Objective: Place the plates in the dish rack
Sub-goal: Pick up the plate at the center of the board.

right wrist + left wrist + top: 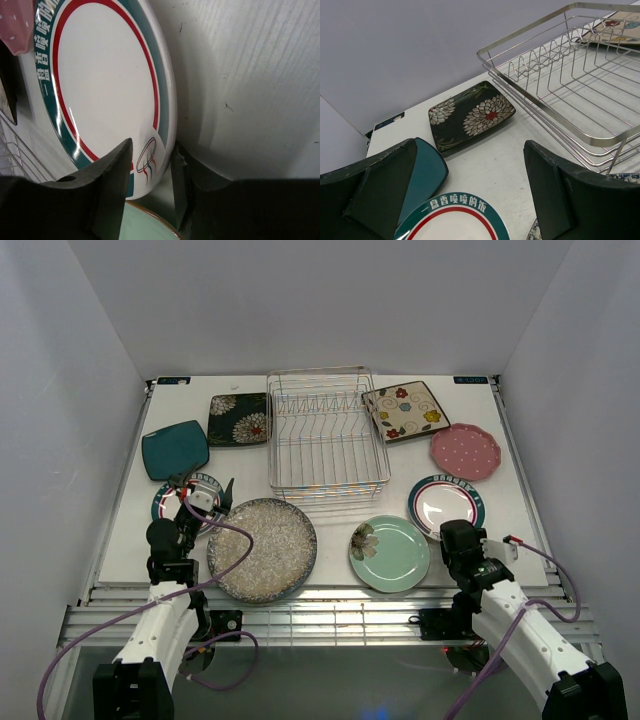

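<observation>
The top external view looks steeply down from high behind the robot, taking in the whole table with the dish rack at centre. The left wrist view sits low, left of the rack, facing the back wall past the black floral square plate. The right wrist view hugs the white teal-rimmed plate right of the rack. All three views show rack wires.

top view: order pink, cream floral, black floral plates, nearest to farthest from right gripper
From the right gripper:
1. pink dotted plate, right side
2. cream floral square plate, right of dish rack
3. black floral square plate, left of dish rack
</observation>
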Tool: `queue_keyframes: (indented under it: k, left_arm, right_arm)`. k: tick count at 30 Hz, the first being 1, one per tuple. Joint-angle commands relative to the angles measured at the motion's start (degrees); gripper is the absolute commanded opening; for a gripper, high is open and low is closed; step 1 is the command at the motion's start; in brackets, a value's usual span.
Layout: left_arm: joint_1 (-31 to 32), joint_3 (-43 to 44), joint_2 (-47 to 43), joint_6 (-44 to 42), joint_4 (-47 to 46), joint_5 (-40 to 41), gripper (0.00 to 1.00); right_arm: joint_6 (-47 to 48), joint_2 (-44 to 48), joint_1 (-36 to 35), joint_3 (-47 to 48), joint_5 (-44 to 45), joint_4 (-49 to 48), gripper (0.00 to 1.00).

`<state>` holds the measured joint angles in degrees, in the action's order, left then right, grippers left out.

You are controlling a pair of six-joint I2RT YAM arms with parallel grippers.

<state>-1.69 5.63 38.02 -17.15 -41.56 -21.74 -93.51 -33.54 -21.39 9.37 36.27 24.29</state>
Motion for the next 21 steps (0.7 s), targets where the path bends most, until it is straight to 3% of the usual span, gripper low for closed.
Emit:
queue_keyframes:
  k: [1,4,7,8,21]
  left_arm:
    - [0.0,1.2,-0.7,-0.4,0.4,0.7,0.98]
    - [-0.1,1.1,-0.8,-0.5,0.4,0.6,0.98]
    - [-0.1,1.1,-0.7,-0.5,0.4,0.4,0.98]
    - [0.0,1.1,-0.6,-0.6,0.4,0.0,0.98]
    - [0.0,1.2,-0.2,-0.8,0.5,-0.4,0.98]
  right_arm:
    - [-4.3,-0.8,0.3,-2.9,1.0,0.8,0.40]
    - [-5.4,0.3,0.3,-3.9,1.5,1.0,0.31]
    - [-5.1,2.5,0.3,-4.4,2.2,1.0,0.10]
    - [-4.3,3.2,0.3,-4.5,2.4,1.1,0.08]
    - [-3.2,10.9,0.3,-1.4,7.1,11.4,0.08]
